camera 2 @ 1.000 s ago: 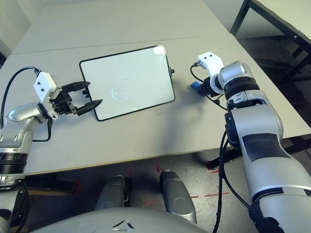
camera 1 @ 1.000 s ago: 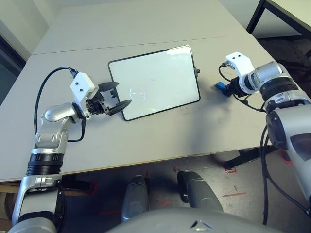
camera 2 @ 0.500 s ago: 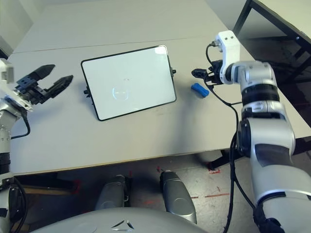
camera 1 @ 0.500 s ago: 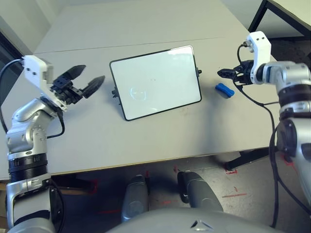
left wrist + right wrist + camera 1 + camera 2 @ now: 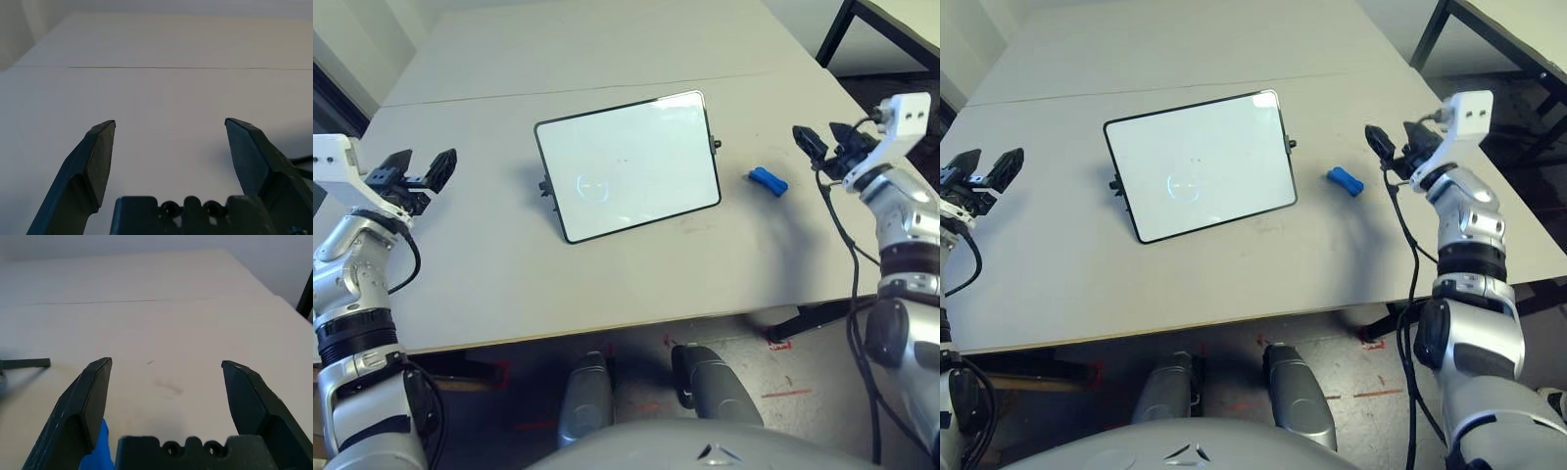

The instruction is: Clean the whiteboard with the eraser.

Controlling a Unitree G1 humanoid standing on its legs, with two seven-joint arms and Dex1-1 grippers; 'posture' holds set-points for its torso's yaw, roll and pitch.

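**Both grippers spread and empty, board and eraser on the table**

We see the whiteboard (image 5: 627,164) propped up at a tilt near the middle of the pale table (image 5: 607,284), turned a little so that its long edges run slightly askew to the table's front edge. Its white face looks clean apart from a faint round reflection, and small black clips sit at its side edges.

We find the eraser (image 5: 768,181), a small blue block, resting on the table just to the right of the whiteboard, apart from it and touching neither gripper.

Our left gripper (image 5: 416,168) hangs over the left edge of the table, well apart from the whiteboard, its two black fingers (image 5: 93,166) spread wide with nothing between them; in its wrist view we see only bare tabletop and a thin seam line beyond the fingertips.

Our right gripper (image 5: 824,139) is held to the right of the eraser, near it but not touching. Its fingers (image 5: 88,406) also stand wide apart and hold nothing. In the right wrist view a sliver of blue shows low beside one finger.
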